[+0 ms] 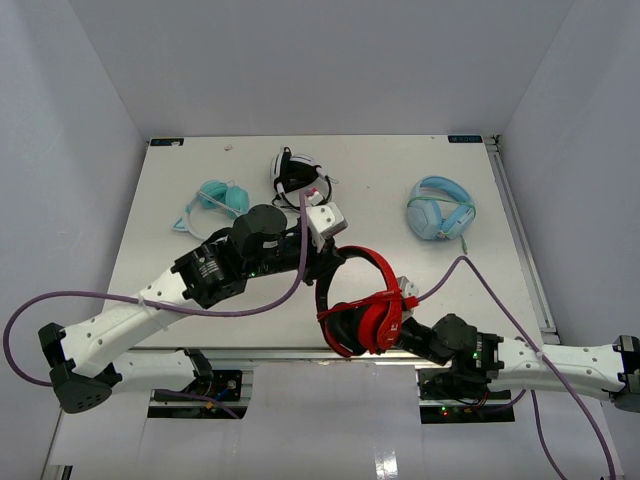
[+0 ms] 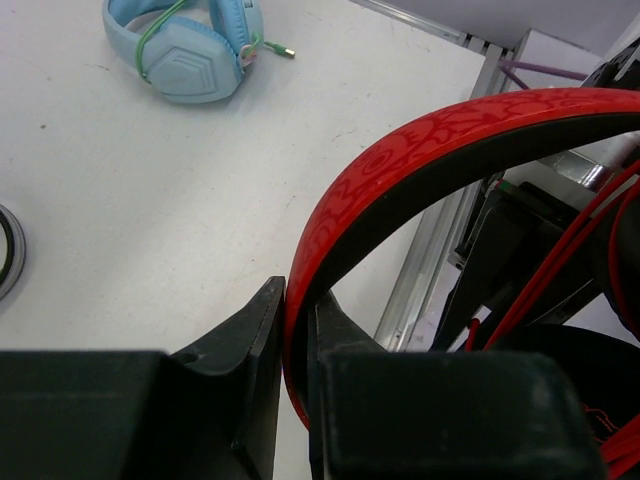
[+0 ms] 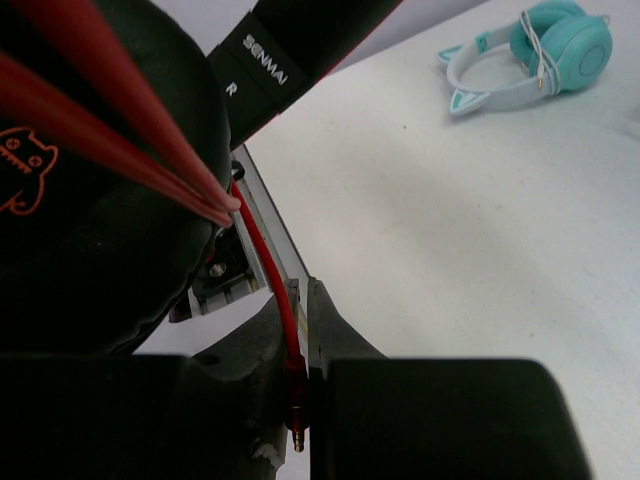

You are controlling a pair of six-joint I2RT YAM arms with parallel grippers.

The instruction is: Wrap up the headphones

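Note:
The red headphones (image 1: 365, 310) with black ear pads hang over the table's near edge, held by both grippers. My left gripper (image 1: 335, 260) is shut on the red headband (image 2: 400, 160); in the left wrist view the band runs between its fingers (image 2: 262, 340). My right gripper (image 1: 408, 320) is beside the ear cups and is shut on the plug end of the thin red cable (image 3: 290, 350). Strands of the cable (image 3: 120, 140) stretch across the black ear pad (image 3: 90, 230). More red cable (image 2: 560, 260) shows below the headband.
A teal cat-ear pair (image 1: 222, 197) lies at the back left and also shows in the right wrist view (image 3: 540, 45). A black-and-white pair (image 1: 296, 172) lies at the back centre. A light-blue pair (image 1: 440, 210) lies at the right and in the left wrist view (image 2: 185, 50). The metal rail (image 2: 430, 260) marks the near edge.

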